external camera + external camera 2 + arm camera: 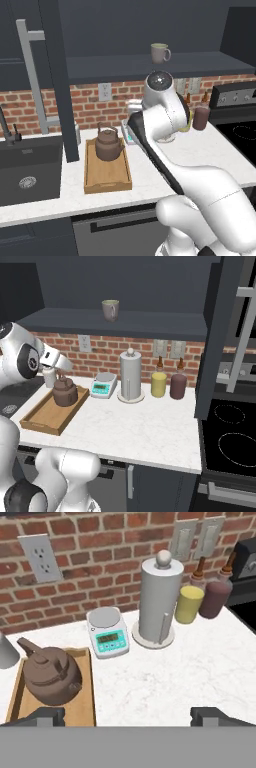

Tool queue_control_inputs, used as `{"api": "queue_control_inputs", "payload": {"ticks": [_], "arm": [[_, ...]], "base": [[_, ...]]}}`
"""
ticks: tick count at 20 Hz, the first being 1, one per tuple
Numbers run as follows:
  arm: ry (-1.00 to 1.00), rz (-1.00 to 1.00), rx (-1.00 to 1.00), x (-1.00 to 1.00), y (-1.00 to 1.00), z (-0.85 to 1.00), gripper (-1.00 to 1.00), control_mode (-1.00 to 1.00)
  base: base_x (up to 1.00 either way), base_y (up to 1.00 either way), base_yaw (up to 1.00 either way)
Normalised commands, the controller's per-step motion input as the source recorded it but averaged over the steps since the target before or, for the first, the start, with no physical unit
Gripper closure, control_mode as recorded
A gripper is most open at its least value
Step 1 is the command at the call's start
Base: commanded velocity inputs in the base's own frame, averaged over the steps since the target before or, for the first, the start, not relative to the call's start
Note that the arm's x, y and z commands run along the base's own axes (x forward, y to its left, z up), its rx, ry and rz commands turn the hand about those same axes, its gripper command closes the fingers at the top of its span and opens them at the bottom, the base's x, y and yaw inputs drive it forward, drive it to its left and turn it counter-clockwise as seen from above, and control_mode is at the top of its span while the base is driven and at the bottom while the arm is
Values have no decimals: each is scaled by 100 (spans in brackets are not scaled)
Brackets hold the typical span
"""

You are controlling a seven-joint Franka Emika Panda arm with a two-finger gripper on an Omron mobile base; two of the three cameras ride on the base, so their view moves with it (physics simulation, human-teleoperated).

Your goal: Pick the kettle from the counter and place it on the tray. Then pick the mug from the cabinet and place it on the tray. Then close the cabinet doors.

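The dark-brown kettle (109, 144) (65, 393) (51, 676) sits upright at the far end of the light-wood tray (107, 179) (46, 418) (87, 699) on the white counter (200, 150). Up on the open cabinet's dark shelf (200, 64) (150, 322), the grey-beige mug (160, 53) (110, 309) stands alone. My gripper (129, 717) is open and empty, hovering above the counter just right of the tray and facing the brick wall. Both cabinet doors (56, 75) (220, 331) stand swung open.
A white paper-towel roll (130, 376) (159, 599), a small scale (104, 385) (106, 632), and yellow (159, 384) and maroon (178, 386) jars line the back of the counter. There is a dark sink (27, 170) to the left and a stove (230, 436) to the right.
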Motion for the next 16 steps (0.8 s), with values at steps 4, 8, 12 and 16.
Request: {"api": "queue_control_inputs", "payload": {"ticks": [4, 8, 12, 16], "arm": [[-6, -1, 7, -52, -50, 34, -100, -100], [-15, 0, 0, -31, -61, 32, -100, -100], [-26, 4, 0, -11, -56, 33, -100, -100], [-26, 8, -3, 0, -50, 53, -100, -100]], "base": [[0, 0, 0], [0, 0, 0], [0, 0, 0], [0, 0, 0]]}}
